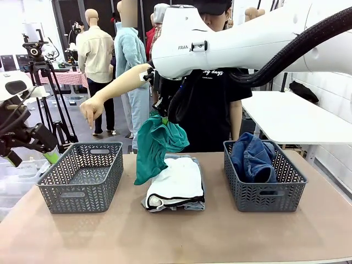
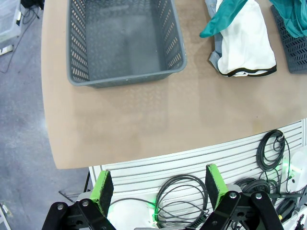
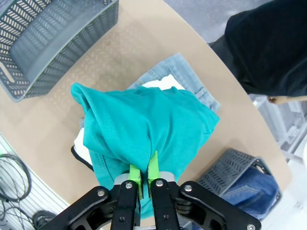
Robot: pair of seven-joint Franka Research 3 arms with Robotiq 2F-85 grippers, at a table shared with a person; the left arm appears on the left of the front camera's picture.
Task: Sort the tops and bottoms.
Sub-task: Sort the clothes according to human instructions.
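Teal shirt [image 3: 144, 124] — pinched in right tool [image 3: 144, 168], seemingly airborne.

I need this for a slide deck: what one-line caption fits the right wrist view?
Right end effector shut on the teal shirt, held above the white shirt and pale denim shorts.

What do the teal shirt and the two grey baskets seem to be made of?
The teal shirt looks like soft, matte knit fabric: it hangs in loose folds from the right gripper. The left basket and the right basket look like rigid moulded plastic, faintly shiny: lattice walls stand stiff.
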